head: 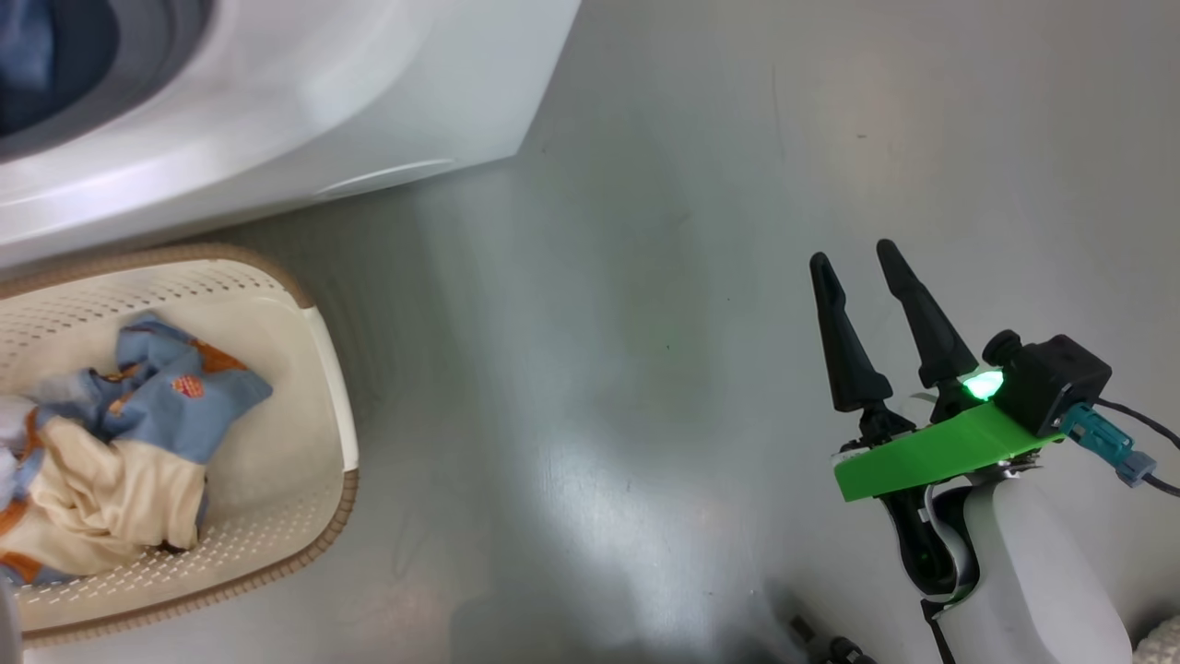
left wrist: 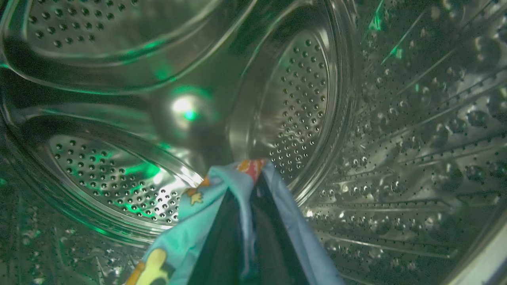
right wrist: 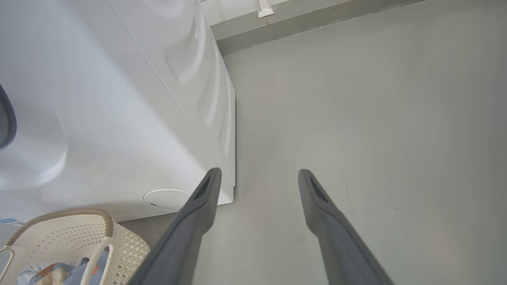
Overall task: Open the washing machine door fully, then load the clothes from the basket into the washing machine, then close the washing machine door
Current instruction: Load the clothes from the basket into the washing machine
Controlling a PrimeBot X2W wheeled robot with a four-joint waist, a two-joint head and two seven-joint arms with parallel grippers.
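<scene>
The grey floor (head: 645, 277) takes up most of the head view. The white washing machine (head: 277, 111) stands at the upper left of that view, with part of its grey rubber gasket (head: 157, 32) ringing a dark opening in the corner. Inside, the steel drum (left wrist: 416, 118) curves around the left wrist camera, its perforated wall and raised paddles glinting with green light.

The cream basket (head: 327, 387) sits on the floor just in front of the machine, its brown woven-look rim close to the white front panel. The clothes (head: 138, 433) lie heaped in it: a light blue piece with orange prints on top of a cream one with orange trim.

The left claw (left wrist: 250, 190) is inside the drum, its two dark fingers closed on a light blue garment (left wrist: 190, 213) that drapes over their tips. The garment carries yellow and orange cartoon prints, with no lettering that can be read.

The right claw (head: 853, 255) hangs over bare floor, well apart from the basket. Its fingers are spread wide and hold nothing, and a green bracket (head: 931, 452) and a black camera (head: 1051, 378) sit behind them.

Low on the machine's front is a round white flap (right wrist: 166, 199). A sliver of a blue label sticker (right wrist: 8, 221) shows at the picture edge, too small to read.
</scene>
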